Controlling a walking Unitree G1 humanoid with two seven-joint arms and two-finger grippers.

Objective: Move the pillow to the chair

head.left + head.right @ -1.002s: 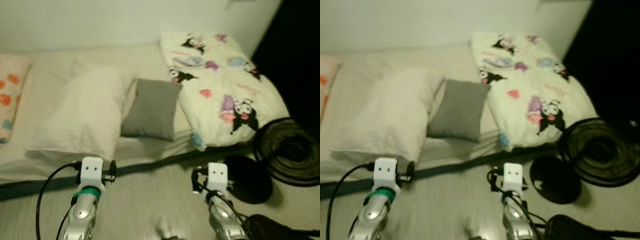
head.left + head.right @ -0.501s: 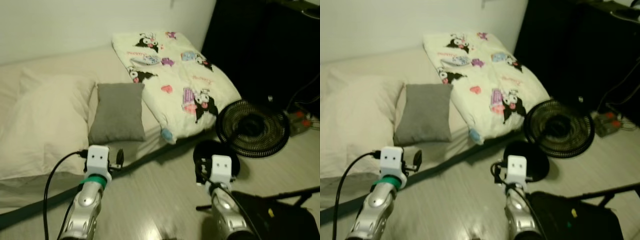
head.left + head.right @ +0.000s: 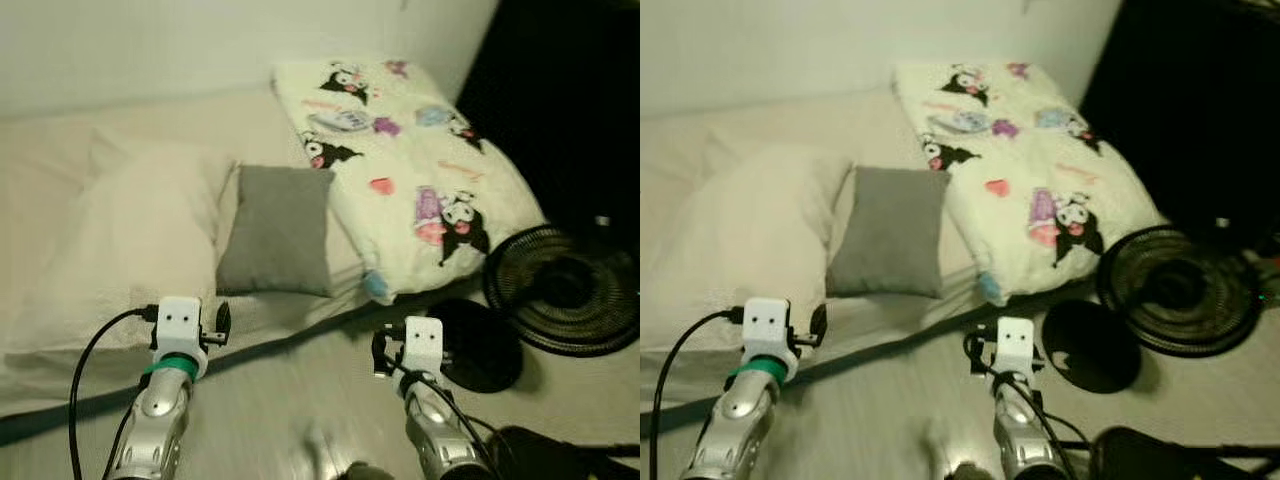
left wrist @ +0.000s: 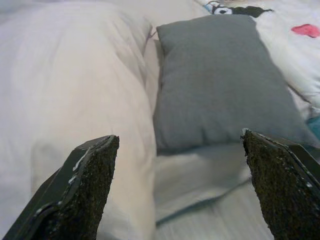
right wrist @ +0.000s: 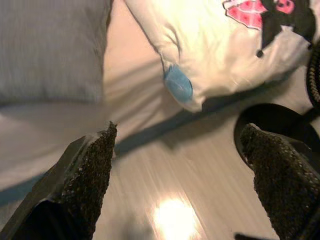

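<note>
Nothing is done yet, I'd say. My left tool [image 4: 172,185] hovers off the bed [image 3: 60,340] edge, fingers apart, aimed at the gray pillow [image 3: 277,230], which lies on the bed between a white pillow [image 3: 130,240] and a printed quilt [image 3: 410,170]. My right tool [image 5: 180,185], also spread, hangs over the floor [image 5: 165,180]. Grasp and carry remain.
</note>
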